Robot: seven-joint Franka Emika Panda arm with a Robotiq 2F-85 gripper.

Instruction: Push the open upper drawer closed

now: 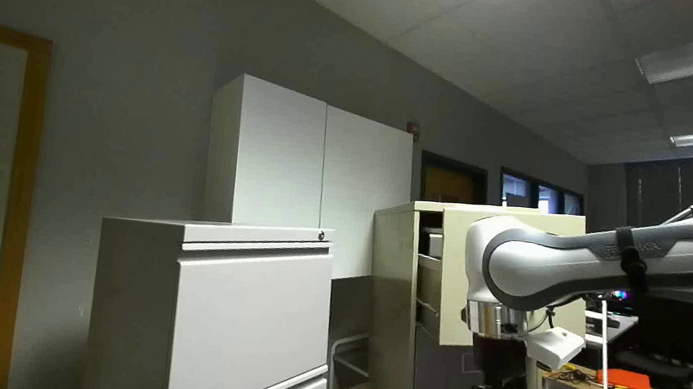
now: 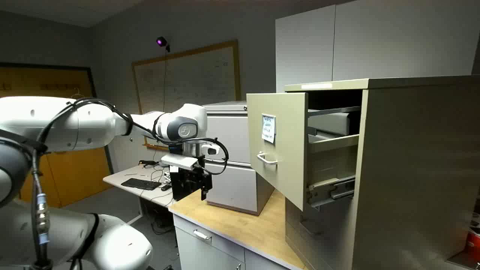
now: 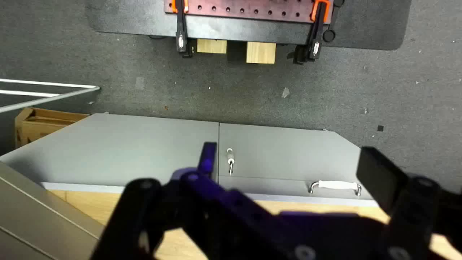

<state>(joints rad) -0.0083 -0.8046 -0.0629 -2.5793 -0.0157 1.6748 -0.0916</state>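
1. The upper drawer (image 2: 288,150) stands well out of its tall beige cabinet (image 2: 412,168), side rail (image 2: 332,191) exposed and a grey object (image 2: 328,123) visible inside; in an exterior view it lies at about 2 o'clock from the gripper (image 2: 195,187).
2. None of the closing looks done: in both exterior views a gap parts the drawer's front (image 2: 281,144) from the cabinet. The whole push is left, until front meets cabinet.
3. A white handle (image 2: 267,160) and a written note (image 2: 268,128) mark the front, with open space between it and the gripper.
4. The gripper hangs pointing down, its jaws spread and pinching nothing in the wrist view. Next, by the look of it, comes reaching the front's outer face and pressing toward 3 o'clock, along the rail.
5. The robot arm (image 2: 56,123) extends from 10 o'clock in an exterior view.
6. A wooden counter (image 2: 240,225) spreads at 4 o'clock from the gripper; a grey cabinet (image 2: 230,140) stands on it, between 1 and 2 o'clock.
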